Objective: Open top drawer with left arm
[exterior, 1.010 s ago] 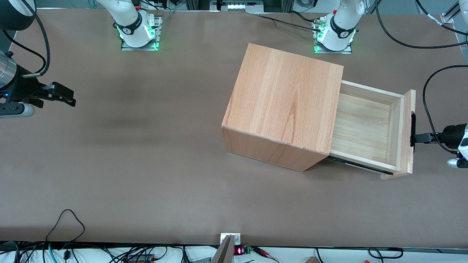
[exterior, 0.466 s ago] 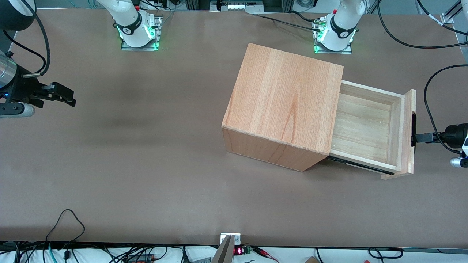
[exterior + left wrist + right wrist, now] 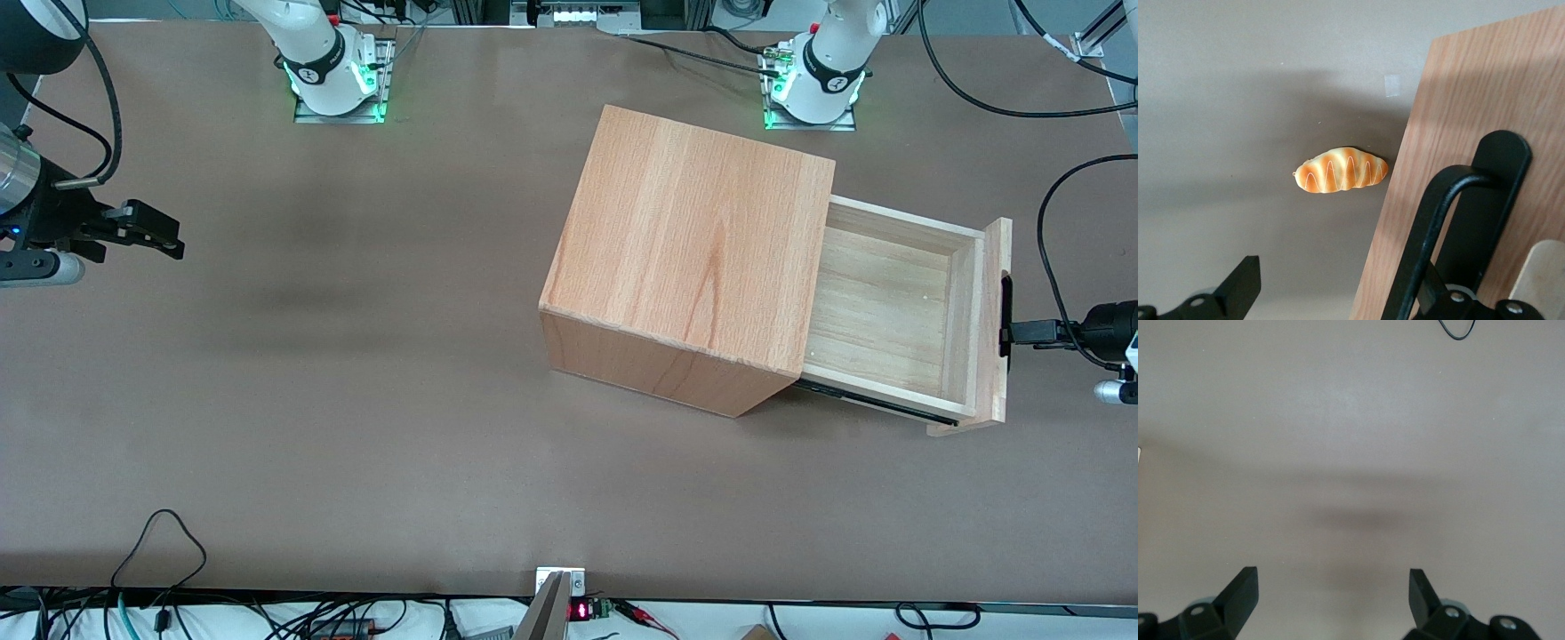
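While the top drawer (image 3: 898,313) stands pulled well out of the beech cabinet (image 3: 693,258) toward the working arm's end of the table (image 3: 356,400), the left arm's gripper (image 3: 1013,336) sits at the black bar handle (image 3: 1438,233). Its fingers (image 3: 1238,290) are spread wide, one on each side of the handle. On the table beside the drawer front lies a small bread roll (image 3: 1341,170).

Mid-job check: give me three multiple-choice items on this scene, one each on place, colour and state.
1. Where is the left arm's hand?
A. at the handle
B. high above the table
C. lying on the table
2. What colour is the handle?
A. silver
B. black
C. white
3. The top drawer is:
A. shut
B. pulled out
C. removed

Answers:
1. A: the hand sits right against the front panel's bar.
2. B: the bar is black.
3. B: its pale inside shows, though it is still in the cabinet.
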`<state>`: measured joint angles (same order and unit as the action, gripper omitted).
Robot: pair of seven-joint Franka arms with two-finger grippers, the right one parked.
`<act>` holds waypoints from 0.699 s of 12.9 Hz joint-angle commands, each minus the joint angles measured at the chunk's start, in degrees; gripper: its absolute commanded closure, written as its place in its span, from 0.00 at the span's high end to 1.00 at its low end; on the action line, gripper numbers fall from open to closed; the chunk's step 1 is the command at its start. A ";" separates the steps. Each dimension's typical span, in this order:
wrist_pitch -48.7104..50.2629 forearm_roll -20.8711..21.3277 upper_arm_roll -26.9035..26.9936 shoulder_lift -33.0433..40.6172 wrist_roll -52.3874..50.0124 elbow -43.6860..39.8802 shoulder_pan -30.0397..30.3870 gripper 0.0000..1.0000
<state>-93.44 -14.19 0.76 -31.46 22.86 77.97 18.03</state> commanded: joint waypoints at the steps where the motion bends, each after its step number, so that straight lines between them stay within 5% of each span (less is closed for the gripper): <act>1: 0.28 -0.05 0.21 -0.79 4.03 -2.65 1.57 1.00; 9: 3.35 0.04 0.21 1.93 4.13 -2.65 1.75 1.00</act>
<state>-91.37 -14.19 0.78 -30.83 25.31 76.21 18.87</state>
